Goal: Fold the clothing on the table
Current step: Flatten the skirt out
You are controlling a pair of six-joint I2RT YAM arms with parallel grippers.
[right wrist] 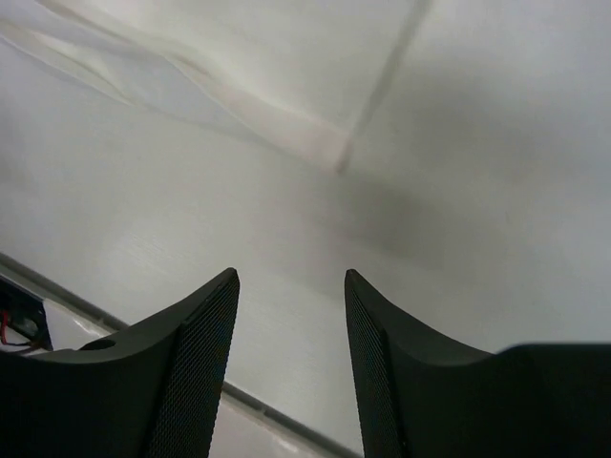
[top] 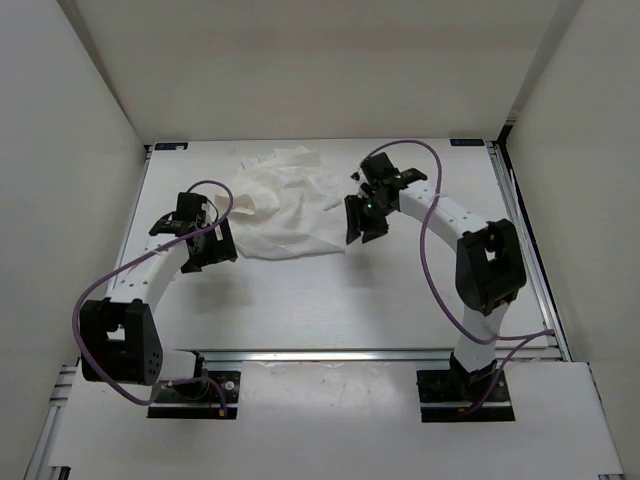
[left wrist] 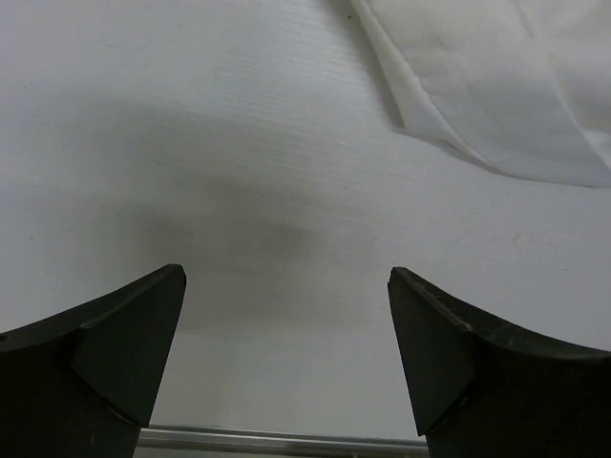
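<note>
Left fingers wide open, empty, over bare surface just off the near-left hem of the clothing, crumpled at centre-back; right fingers parted, empty, by its near-right corner, so I'd pinch both near corners low, one layer, lift together.

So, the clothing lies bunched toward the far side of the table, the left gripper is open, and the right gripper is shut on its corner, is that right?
Not quite: the right gripper is open too, holding nothing. The right wrist view shows its jaws apart over bare table, with the corner of the clothing lying ahead of them. The rest stands.
</note>
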